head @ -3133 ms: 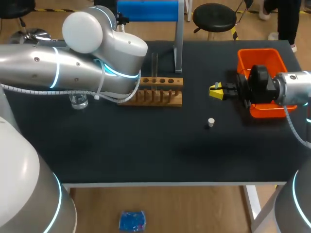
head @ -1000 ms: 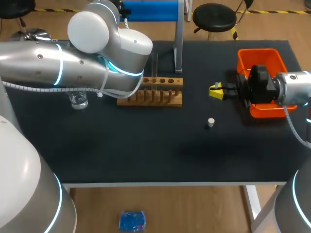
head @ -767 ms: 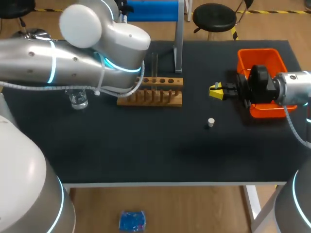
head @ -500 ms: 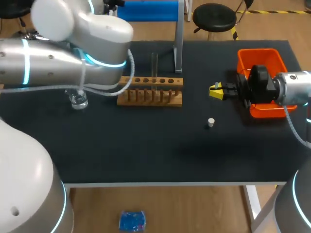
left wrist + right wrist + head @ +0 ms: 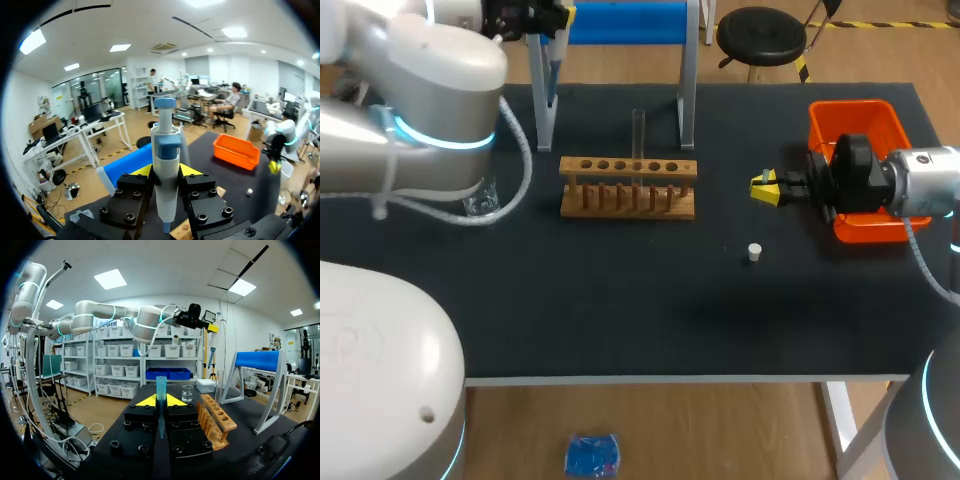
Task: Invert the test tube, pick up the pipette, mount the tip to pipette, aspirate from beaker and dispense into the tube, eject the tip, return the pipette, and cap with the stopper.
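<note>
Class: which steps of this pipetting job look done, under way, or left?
Done: the test tube stands upright in the rack, and the left gripper is shut on the pipette. In hand: the right gripper holds the tip, not yet mounted. Left: aspirating from the beaker, dispensing, ejecting, returning the pipette, capping with the stopper lying on the table.

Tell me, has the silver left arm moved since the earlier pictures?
Yes. The left arm drew back leftward, uncovering the wooden test tube rack.
</note>
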`<action>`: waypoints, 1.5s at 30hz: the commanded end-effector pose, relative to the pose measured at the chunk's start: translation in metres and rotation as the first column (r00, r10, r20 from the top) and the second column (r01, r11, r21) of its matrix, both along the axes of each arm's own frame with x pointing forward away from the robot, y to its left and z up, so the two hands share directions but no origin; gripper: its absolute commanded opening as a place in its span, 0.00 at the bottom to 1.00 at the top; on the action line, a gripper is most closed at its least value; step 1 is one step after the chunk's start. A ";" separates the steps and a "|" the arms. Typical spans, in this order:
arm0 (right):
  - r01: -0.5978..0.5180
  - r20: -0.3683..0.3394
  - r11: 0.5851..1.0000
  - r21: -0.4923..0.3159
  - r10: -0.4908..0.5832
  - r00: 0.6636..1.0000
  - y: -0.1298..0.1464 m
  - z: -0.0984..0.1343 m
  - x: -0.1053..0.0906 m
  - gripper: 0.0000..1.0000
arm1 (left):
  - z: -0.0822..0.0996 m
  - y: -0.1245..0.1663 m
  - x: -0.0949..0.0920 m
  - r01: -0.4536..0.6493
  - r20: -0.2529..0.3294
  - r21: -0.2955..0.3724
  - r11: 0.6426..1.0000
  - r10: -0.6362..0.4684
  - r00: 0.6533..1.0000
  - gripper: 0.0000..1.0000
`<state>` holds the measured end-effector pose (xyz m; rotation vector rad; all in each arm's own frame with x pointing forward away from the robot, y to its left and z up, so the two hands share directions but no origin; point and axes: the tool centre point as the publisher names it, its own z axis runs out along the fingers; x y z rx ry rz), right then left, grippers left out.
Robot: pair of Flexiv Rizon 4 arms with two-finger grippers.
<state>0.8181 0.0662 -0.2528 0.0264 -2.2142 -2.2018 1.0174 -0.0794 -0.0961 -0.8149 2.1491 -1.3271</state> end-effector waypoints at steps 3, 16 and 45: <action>0.001 0.001 1.000 -0.001 -0.001 1.000 0.000 0.000 -0.001 0.00 | 0.029 0.042 -0.057 0.338 -0.173 -0.023 0.941 -0.337 0.925 0.00; 0.001 0.001 1.000 -0.001 -0.001 1.000 0.000 0.000 -0.001 0.00 | 0.029 0.042 -0.057 0.338 -0.173 -0.023 0.941 -0.337 0.925 0.00; 0.001 0.001 1.000 -0.001 -0.001 1.000 0.000 0.000 -0.001 0.00 | 0.066 -0.073 -0.172 0.796 0.132 -0.141 0.589 -0.785 0.605 0.00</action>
